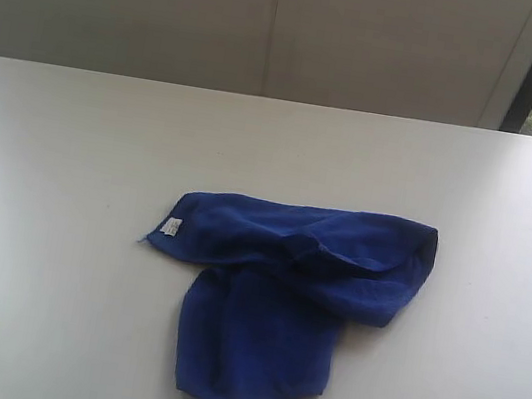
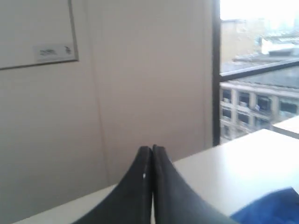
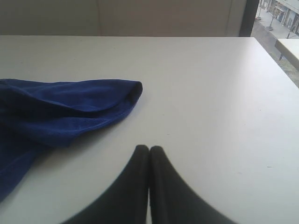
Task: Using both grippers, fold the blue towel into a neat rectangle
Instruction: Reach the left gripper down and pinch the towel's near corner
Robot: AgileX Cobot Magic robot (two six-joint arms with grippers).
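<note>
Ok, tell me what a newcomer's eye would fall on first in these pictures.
The deep blue towel lies crumpled near the middle of the white table, a small white label at its left edge in the exterior view. The right tool is shut, well above the table and away from the towel; the left tool, also shut, points toward a wall and a window.

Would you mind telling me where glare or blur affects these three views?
Exterior view: soft even light, blue towel in focus, faint shadow. Left wrist view: window overexposed, left gripper blurred. Right wrist view: right gripper out of focus, blue towel crisper.
</note>
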